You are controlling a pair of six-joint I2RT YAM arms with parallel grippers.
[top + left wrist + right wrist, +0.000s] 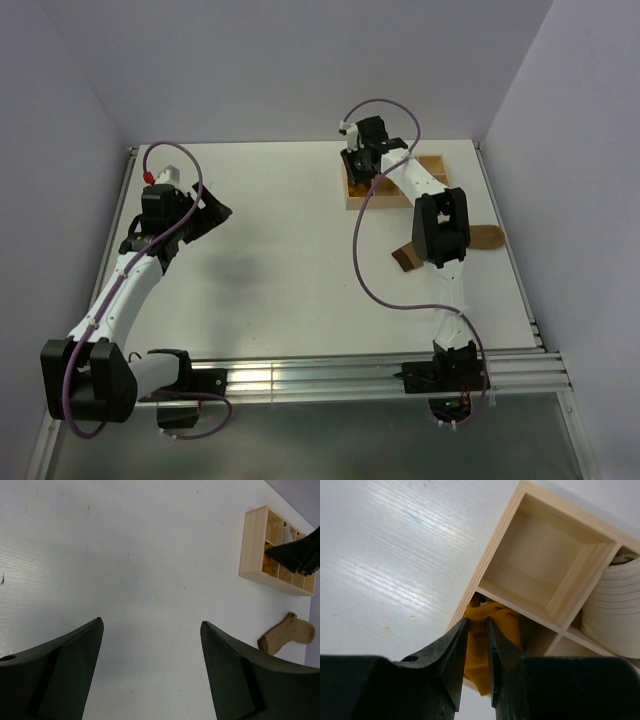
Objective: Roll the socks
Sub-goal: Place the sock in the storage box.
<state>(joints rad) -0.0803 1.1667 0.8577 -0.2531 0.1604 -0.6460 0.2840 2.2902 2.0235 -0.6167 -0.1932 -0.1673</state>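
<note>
The mustard-orange sock [504,624] hangs from the near-left compartment of the wooden divided box [492,555]. My right gripper [477,623] is shut on a fold of it at the box's edge; its striped cuff barely shows behind the fold. In the top view the right gripper [359,168] is over the box's left end [432,163]. The tan-brown sock [485,238] lies flat on the table under the right arm, its dark cuff [405,257] toward the left; it also shows in the left wrist view [290,632]. My left gripper [151,625] is open and empty above bare table, at the left in the top view [215,214].
A pale cream rolled bundle [615,610] fills the compartment to the right of the far-left one. The box's far-left compartment [545,565] has nothing in it. The table has raised rails at its left, right and near edges, with grey walls close around.
</note>
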